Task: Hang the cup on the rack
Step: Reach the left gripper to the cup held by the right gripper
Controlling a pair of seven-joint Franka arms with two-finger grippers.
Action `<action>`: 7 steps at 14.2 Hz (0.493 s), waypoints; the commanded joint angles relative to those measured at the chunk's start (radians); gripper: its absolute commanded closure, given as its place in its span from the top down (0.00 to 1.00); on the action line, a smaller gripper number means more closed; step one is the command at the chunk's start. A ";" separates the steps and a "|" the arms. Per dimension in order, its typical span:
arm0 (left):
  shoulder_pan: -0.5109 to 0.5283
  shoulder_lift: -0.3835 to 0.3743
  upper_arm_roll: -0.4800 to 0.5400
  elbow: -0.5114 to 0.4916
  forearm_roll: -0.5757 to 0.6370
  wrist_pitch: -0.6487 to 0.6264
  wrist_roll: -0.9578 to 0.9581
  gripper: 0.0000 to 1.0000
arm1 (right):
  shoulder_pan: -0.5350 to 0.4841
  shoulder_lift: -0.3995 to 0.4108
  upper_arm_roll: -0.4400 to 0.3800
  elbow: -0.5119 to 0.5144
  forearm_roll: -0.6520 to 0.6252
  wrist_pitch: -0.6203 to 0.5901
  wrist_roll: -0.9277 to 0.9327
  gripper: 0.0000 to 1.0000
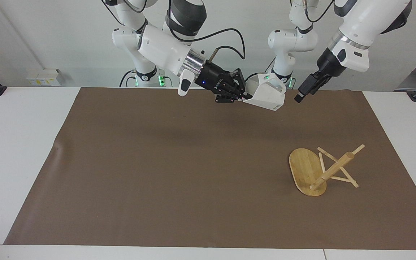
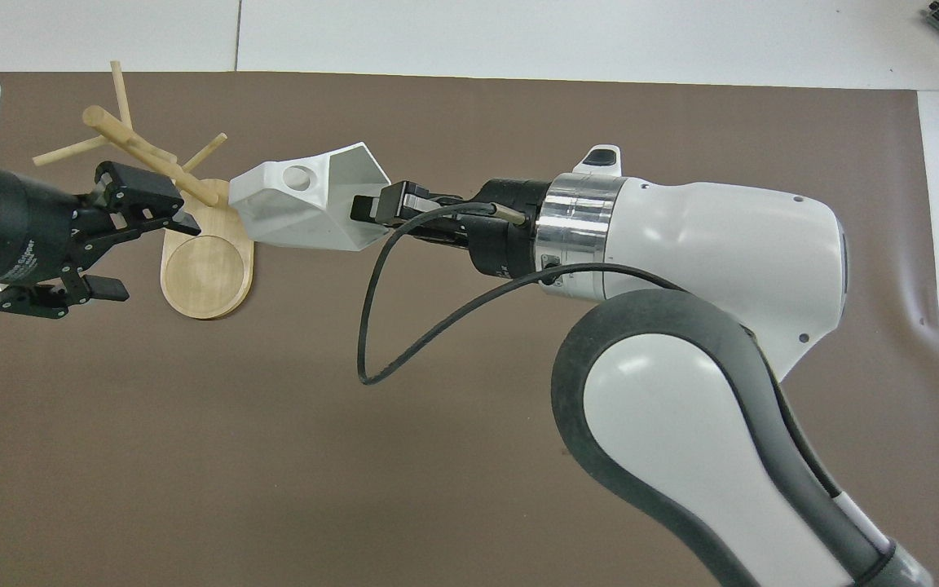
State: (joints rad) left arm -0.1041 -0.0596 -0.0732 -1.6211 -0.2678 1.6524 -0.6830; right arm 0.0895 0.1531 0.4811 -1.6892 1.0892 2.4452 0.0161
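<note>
The cup (image 1: 265,95) is held in the air by the right gripper (image 1: 242,96), whose 2 fingers are clamped together on the cup's rim wall. The cup is tipped on its side, its mouth turned toward the gripper and its handle, pierced by 1 round hole, turned upward. It is carried over the brown mat (image 1: 179,162) near the robots' edge of the counter (image 1: 16,144).

The left gripper (image 1: 298,94) is raised just beside the cup, toward the left arm's end of the counter, with a small gap between them. Its fingers are spread apart and nothing is held in them.

The rack (image 1: 320,169) is seen standing upright on the mat, farther from the robots than both grippers and toward the left arm's end. Its oval base is flat on the mat, and its post rises from the base, with thin pegs slanted upward. In the overhead view the left gripper and the cup are seen partly covering the rack.

White lettering is visible on the left gripper's black body, and a small dark mark on the cup, but neither can be read.
</note>
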 commanded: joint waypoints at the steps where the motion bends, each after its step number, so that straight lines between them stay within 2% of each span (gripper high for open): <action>1: 0.037 -0.040 0.006 -0.040 -0.010 -0.029 0.254 1.00 | -0.008 -0.001 0.016 -0.001 0.029 0.020 0.010 0.00; 7: 0.046 -0.034 0.004 -0.028 -0.013 -0.011 0.916 1.00 | -0.010 -0.001 0.016 -0.001 0.028 0.021 0.008 0.00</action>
State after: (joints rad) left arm -0.0612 -0.0744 -0.0645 -1.6322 -0.2678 1.6280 0.0328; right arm 0.0895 0.1531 0.4812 -1.6892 1.0892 2.4459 0.0161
